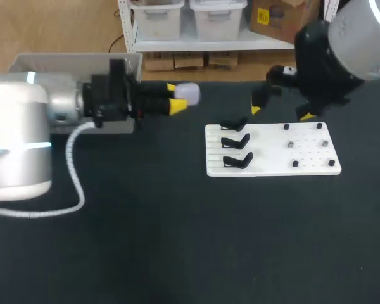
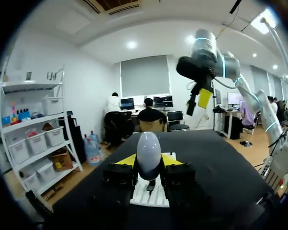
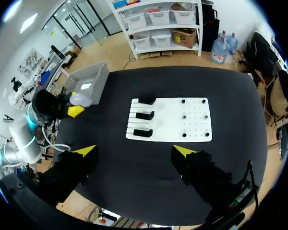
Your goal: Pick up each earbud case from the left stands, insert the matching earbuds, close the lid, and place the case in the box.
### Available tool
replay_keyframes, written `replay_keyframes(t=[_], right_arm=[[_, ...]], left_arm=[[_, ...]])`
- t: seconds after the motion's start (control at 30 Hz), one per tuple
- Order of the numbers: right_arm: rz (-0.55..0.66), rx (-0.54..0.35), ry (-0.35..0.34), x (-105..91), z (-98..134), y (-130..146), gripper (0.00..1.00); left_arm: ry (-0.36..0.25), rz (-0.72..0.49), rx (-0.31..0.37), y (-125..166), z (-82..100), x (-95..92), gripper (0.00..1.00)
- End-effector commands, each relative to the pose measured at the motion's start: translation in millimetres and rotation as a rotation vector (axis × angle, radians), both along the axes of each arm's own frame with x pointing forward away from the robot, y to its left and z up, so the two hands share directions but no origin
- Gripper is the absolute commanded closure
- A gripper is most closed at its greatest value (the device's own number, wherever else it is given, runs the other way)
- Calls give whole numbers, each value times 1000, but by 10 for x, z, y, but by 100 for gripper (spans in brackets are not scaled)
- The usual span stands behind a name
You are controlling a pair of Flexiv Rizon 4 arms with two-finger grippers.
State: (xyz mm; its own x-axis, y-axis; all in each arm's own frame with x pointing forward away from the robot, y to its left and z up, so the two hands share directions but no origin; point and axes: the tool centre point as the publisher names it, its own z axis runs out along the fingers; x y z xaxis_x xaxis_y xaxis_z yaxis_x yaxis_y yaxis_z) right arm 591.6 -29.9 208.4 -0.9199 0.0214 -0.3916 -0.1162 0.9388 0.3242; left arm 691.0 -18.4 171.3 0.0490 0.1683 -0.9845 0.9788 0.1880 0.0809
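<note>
Left gripper [image 1: 175, 97] is clamped on the white earbud case [image 1: 188, 93], held in the air just beside the grey box [image 1: 69, 61]. Best bet: carry it past the rim, lower gently, then release. Right gripper [image 3: 134, 151] hangs wide open above the white board [image 3: 192, 120], holding nothing.

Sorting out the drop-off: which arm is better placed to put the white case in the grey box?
Left: the left gripper is shut on the case, with the grey box beside that arm. The right gripper is open, over the white board.
</note>
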Motion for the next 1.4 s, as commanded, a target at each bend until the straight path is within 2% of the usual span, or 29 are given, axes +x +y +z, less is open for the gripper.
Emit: replay_keyframes(t=[0.03, 0.2, 0.23, 0.33, 0.43, 0.67, 0.93, 0.97, 1.0, 1.03, 1.4], right_arm=[[-91, 31, -257, -69, -22, -13, 0], [-91, 31, -257, -69, -22, -13, 0], [-91, 31, -257, -69, -22, -13, 0], [-91, 31, -257, -69, -22, -13, 0], [-91, 31, -257, -69, -22, -13, 0], [-91, 31, -257, -69, -22, -13, 0], [-91, 31, -257, -69, -22, -13, 0], [-91, 31, -257, -69, -22, -13, 0], [-91, 31, -257, -69, -22, -13, 0], [-91, 31, -257, -69, -22, -13, 0], [-91, 31, -257, -69, -22, -13, 0]], left_arm=[[-42, 348, 16, 435, 193, -87, 100], [-46, 500, 17, 865, 208, 214, 100], [-63, 534, 56, 948, 189, 288, 100], [-62, 607, 96, 1231, 89, 542, 100], [-40, 669, 110, 1473, -2, 761, 100], [-25, 735, 166, 1983, -118, 1258, 100], [-28, 742, 228, 2332, -288, 1740, 98], [-30, 739, 245, 2375, -314, 1786, 82], [-30, 737, 256, 2399, -328, 1815, 12], [-30, 739, 254, 2436, -348, 1843, 0], [-45, 707, 267, 2495, -389, 1860, 0]])
